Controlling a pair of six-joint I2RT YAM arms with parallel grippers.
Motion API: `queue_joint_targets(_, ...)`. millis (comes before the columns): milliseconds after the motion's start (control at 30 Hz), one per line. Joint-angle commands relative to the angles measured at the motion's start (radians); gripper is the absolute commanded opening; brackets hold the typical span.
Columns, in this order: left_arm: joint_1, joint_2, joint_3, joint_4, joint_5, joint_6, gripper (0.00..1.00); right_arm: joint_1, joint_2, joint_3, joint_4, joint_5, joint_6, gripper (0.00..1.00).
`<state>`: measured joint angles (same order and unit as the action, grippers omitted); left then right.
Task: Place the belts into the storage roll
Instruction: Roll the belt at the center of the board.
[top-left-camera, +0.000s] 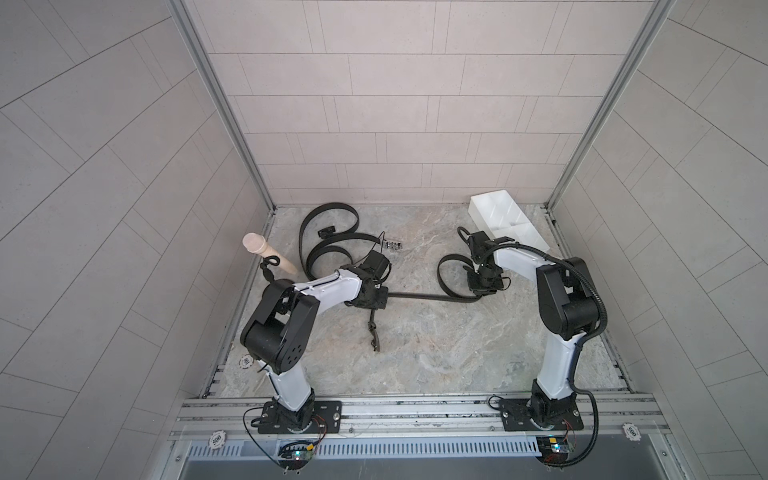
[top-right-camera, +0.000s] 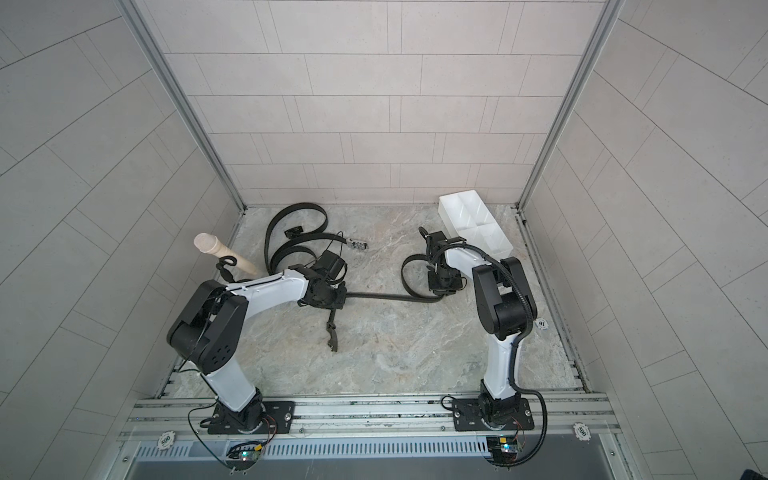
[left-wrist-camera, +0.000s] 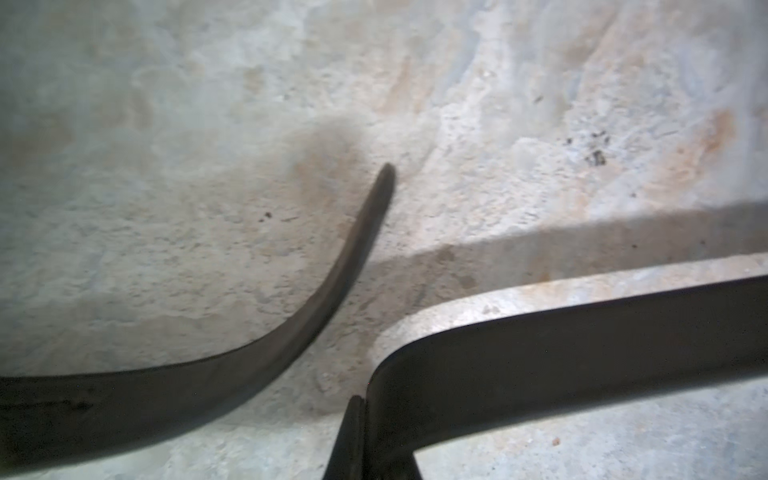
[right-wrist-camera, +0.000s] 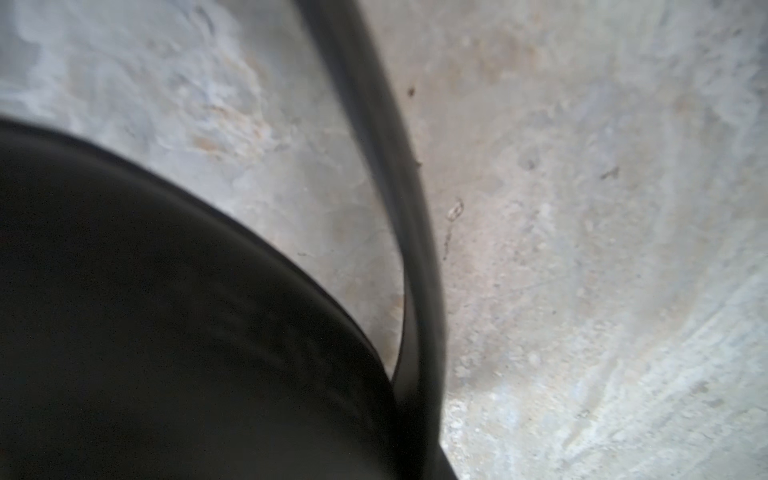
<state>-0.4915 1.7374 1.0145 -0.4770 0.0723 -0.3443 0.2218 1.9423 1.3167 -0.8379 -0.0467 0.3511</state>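
Left tool (top-left-camera: 374, 301) clamps the stretched belt (top-left-camera: 419, 296) — right tool (top-left-camera: 484, 284) sits at its loop, grip cannot be told.

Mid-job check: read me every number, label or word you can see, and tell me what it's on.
"500": left rail chip.
"500": right rail chip.
"100", small, unsure: chip by left arm.
"10" or "01", too small to be sure: chip by right arm.
Belts, tray, peg: none.
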Motion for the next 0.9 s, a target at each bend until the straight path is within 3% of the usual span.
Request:
queue_joint_targets(0, 0.073, -0.016, -0.033, -0.138, -0.206, -0.047, 0.00, -0.062, 0.052, -0.031, -0.173, 0.241, -0.071, 0.24)
queue_joint_targets(400, 0.051, -0.015, 0.039, -0.172, -0.247, 0.013, 0.00, -0.073, 0.081, -0.002, -0.204, 0.270, -0.103, 0.24)
queue_joint_targets(500, -0.018, 0.028, 0.133, -0.198, -0.266, 0.065, 0.00, -0.056, 0.081, -0.001, -0.206, 0.233, -0.100, 0.15)
queue_joint_targets(633, -0.140, 0.130, 0.323, -0.252, -0.354, 0.147, 0.00, 0.017, 0.057, -0.033, -0.218, 0.214, -0.074, 0.14)
queue_joint_targets(867, -0.176, 0.315, 0.624, -0.267, -0.289, 0.193, 0.00, 0.146, -0.050, -0.194, -0.178, 0.125, 0.011, 0.14)
